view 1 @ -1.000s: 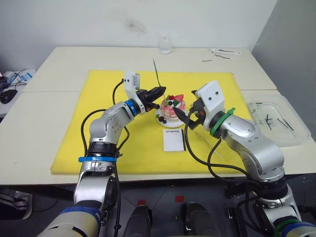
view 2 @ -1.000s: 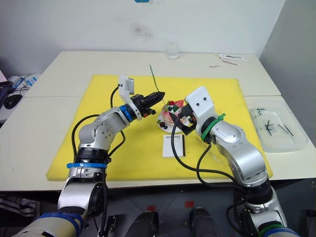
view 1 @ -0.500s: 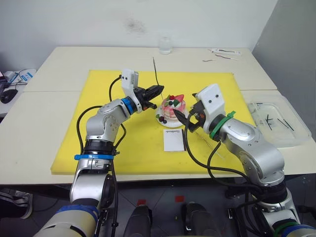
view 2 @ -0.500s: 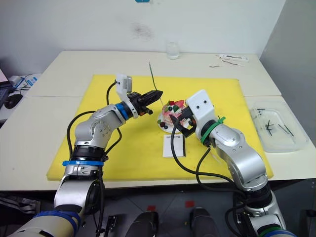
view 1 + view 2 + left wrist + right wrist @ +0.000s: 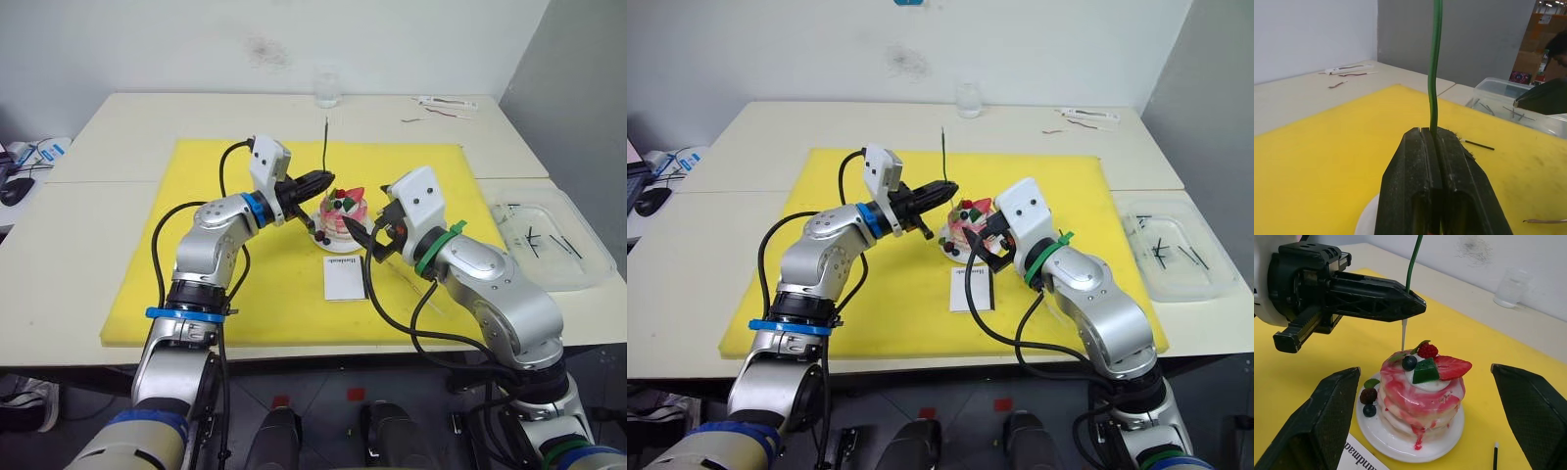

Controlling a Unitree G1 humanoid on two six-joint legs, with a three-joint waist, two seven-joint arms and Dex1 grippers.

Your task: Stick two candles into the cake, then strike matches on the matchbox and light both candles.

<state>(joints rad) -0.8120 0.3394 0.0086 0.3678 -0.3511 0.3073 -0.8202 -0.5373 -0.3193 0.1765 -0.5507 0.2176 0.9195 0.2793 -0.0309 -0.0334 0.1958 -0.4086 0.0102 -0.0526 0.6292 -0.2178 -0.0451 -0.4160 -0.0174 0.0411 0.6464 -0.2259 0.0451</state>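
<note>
Above the cake [image 5: 1421, 389], the left gripper [image 5: 1413, 304] pinches the green candle [image 5: 1434, 73] upright between closed fingers; beside the cake, the right gripper [image 5: 364, 238] has its fingers spread wide, empty.

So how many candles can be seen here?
2: a green candle held upright in the left gripper, its tip just above the cake; a thin black stick, probably the second candle, lying on the yellow mat.

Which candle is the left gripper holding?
On the yellow mat, find the cake. Just above its top, the left gripper is shut on the candle: a thin green stick held upright, white tip pointing down at the cake.
</note>
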